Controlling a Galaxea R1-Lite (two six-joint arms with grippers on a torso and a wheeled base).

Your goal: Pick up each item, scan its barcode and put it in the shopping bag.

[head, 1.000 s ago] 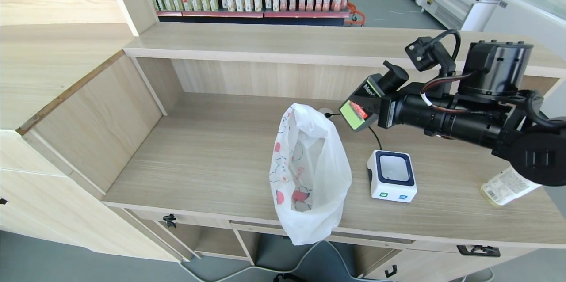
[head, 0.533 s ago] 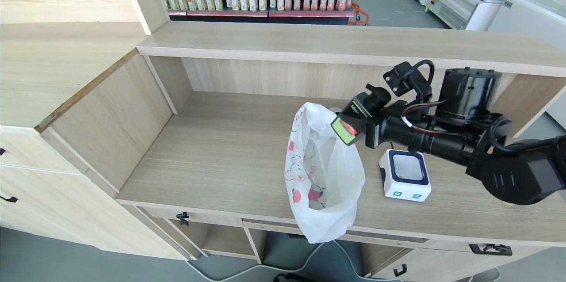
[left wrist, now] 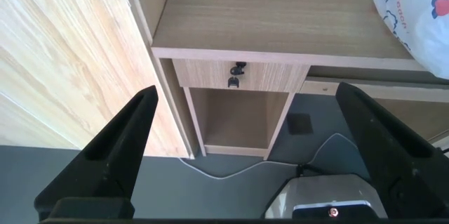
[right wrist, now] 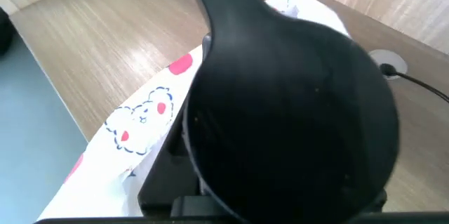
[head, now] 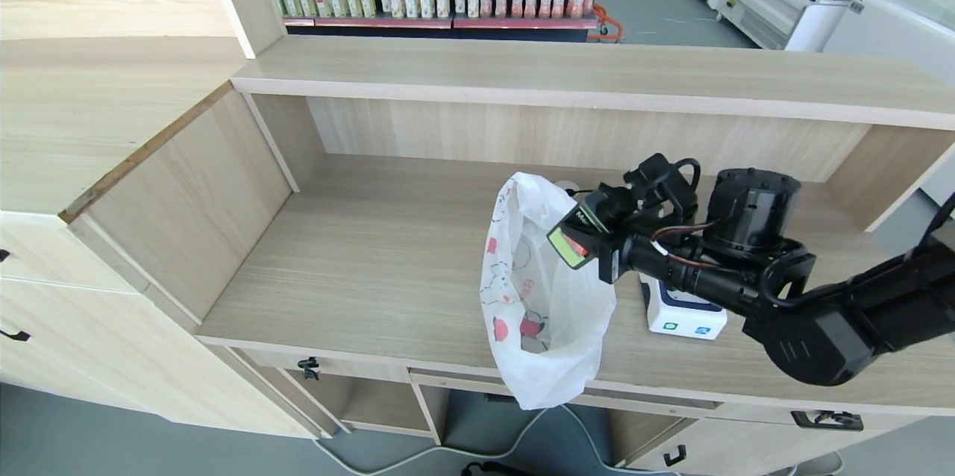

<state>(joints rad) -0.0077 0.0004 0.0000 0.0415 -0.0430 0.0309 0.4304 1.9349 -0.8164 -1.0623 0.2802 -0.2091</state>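
One wooden counter (head: pixel 373 260); white shopping bag (head: pixel 545 327) at front edge, mouth open. Scanner (head: pixel 683 315) at bag's 3 o'clock. Right gripper (head: pixel 593 233) clamps green-labelled item (head: pixel 567 248) at bag rim's 2 o'clock. Left gripper (left wrist: pixel 247 97) fingers spread wide.

right arm (head: pixel 821 304), right of frame: matte black, fat cylindrical joints, red and white cables looped near wrist. left gripper (left wrist: pixel 247 94): black tapered fingers (left wrist: pixel 105 161), grey housing, red dot.

green box (head: pixel 571 243) tilted, at bag mouth; white shopping bag (head: pixel 548 312) open, upright, ctr edge; scanner (head: pixel 683 318) beside
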